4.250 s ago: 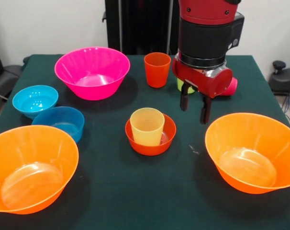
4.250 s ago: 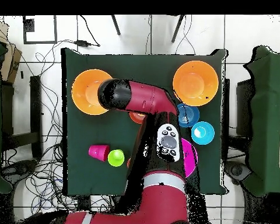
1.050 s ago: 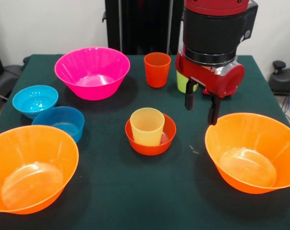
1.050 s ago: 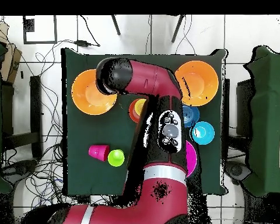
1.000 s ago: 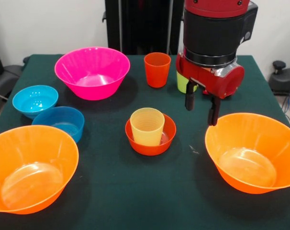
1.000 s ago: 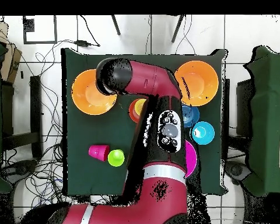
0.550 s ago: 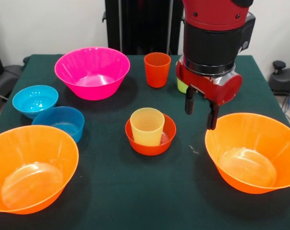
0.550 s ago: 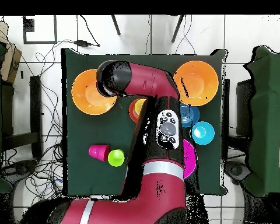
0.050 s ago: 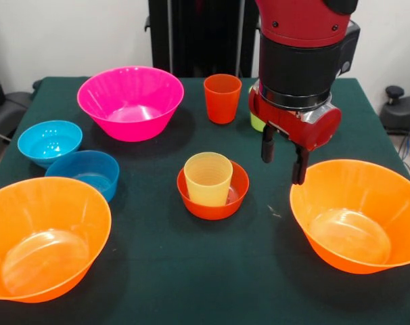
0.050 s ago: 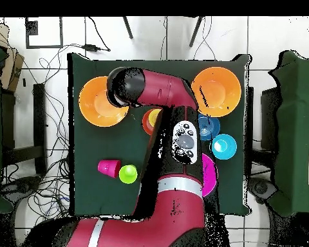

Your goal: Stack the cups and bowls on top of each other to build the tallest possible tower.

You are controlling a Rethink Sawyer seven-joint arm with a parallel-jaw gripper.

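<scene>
My end effector (image 9: 283,162) hangs open and empty above the counter (image 9: 191,271), between the yellow cup (image 9: 208,179) in its red-orange bowl (image 9: 212,204) and the right orange bowl (image 9: 354,213)

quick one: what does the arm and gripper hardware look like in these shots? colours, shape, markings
The arm is a thick round red shell with a black cylindrical wrist section and a silver ring beneath it. Below sits a rounded red gripper body with two thin black fingers; the gripper is open. From overhead, the arm is red with a black joint cap and a white oval panel with dark round buttons. No loose cables show on the arm.
</scene>
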